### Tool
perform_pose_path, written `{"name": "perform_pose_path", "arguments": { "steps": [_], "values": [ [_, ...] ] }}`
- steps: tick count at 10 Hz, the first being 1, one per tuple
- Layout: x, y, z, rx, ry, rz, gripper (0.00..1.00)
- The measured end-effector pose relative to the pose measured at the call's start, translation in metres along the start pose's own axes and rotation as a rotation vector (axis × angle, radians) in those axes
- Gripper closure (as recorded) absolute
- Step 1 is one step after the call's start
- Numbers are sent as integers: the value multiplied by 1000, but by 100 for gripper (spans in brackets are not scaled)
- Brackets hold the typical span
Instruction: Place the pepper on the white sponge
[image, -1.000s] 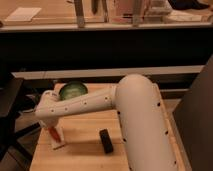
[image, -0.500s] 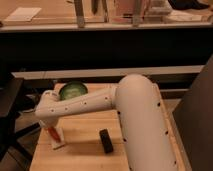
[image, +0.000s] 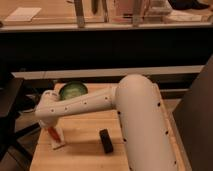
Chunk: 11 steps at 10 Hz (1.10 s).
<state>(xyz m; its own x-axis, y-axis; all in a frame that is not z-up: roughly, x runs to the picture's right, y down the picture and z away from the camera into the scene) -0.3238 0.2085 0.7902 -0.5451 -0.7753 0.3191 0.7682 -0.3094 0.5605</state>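
Observation:
The red-orange pepper (image: 52, 133) shows just below my gripper (image: 50, 125) at the left side of the wooden table. It slants down toward the white sponge (image: 59, 142), a small pale block lying right under it near the table's left front. The pepper's lower end is at the sponge's top; whether it rests on it I cannot tell. My white arm reaches in from the right and hides the gripper's upper part.
A green bowl (image: 73, 90) stands at the back of the wooden table (image: 85, 145), behind the arm. A small black block (image: 106, 141) lies right of the sponge. A dark chair sits off the table's left edge.

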Motion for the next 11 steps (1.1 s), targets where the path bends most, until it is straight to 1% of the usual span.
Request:
{"name": "perform_pose_path", "arguments": {
  "steps": [7, 8, 11],
  "values": [
    [-1, -3, 0, 11, -3, -24, 83],
    [-1, -3, 0, 12, -4, -28, 87],
    [-1, -4, 0, 16, -5, -36, 88]
  ]
}}
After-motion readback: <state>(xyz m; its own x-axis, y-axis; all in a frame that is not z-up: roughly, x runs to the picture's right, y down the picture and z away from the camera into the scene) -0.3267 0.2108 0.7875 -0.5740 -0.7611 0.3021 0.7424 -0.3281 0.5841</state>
